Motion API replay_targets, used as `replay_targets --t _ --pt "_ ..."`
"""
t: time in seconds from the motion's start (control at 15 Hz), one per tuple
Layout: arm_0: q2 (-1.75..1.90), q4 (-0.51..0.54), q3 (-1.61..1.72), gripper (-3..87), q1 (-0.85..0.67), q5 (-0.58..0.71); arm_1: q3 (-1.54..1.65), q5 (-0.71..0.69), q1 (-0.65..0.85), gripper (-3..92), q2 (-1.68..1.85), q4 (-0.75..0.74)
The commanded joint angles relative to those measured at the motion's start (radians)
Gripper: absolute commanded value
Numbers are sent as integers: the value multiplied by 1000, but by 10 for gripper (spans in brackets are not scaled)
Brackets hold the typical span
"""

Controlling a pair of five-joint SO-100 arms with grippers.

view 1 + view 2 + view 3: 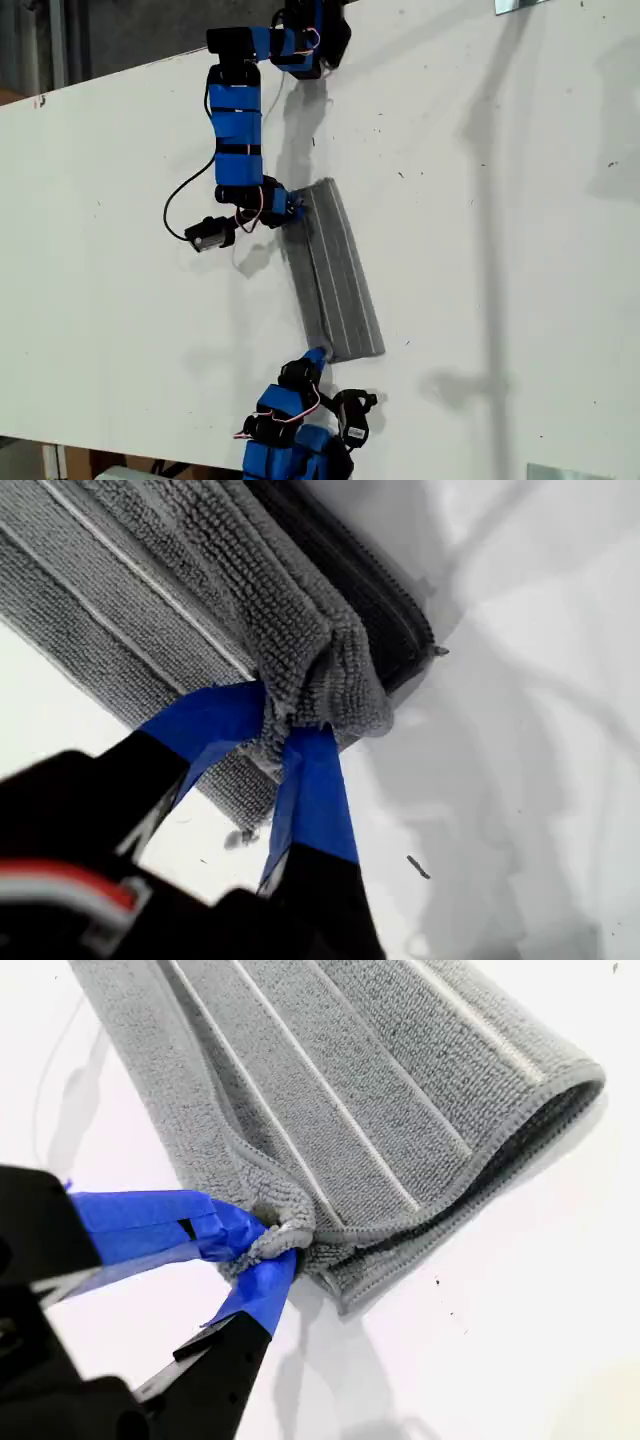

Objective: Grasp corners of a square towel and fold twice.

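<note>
Closest to lens: my second gripper [272, 1245], blue-taped jaws clamped on a bunched corner [285, 1228] of the towel [340, 270]. That's the arm at the bottom of the exterior view. My first gripper [275, 730], on the arm coming in from the exterior view's top, is likewise clenched on the other end's corner [335, 685], pile squashed between the tips. So you've got both ends of one long edge pinched, the edge on the exterior view's left. Towel lies mid-table as a narrow strip, stripes running lengthwise, already doubled: second wrist view shows a rolled fold along the far long edge w/ layers stacked under it. Gripped edge looks lifted a bit off the table [500, 250]; the rest lies flat. My read: pinching matched corners lets both arms carry the edge across together and keeps it straight, so you're mid-fold. Can't tell how many layers each pinch holds; if only the top ply, the layers could slip apart when moved. Around it: bare white tabletop w/ small dark specks, nothing on the exterior view's right side of the strip, so that way looks open. Black cable [178, 205] loops off the first arm on the exterior view's left, well apart from the cloth, not in the way. Main obstruction risk is the arms themselves: both bases sit off the strip's ends, so watch the wrists crowding the towel if you bring the ends together.
</note>
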Motion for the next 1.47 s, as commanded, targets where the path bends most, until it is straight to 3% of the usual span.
replay_targets --t 0.0,0.53,1.07,1.4 --pt "26 35 -55 -3 37 -9 -75 0 -38 -1 26 12" --pt "28 66 -153 -3 221 -14 -58 86 -172 -1 149 169" --pt "-38 -193 -41 -3 367 -130 71 181 -247 -1 133 158" --pt "-141 -256 -51 -3 371 -149 83 184 -249 -1 98 132"
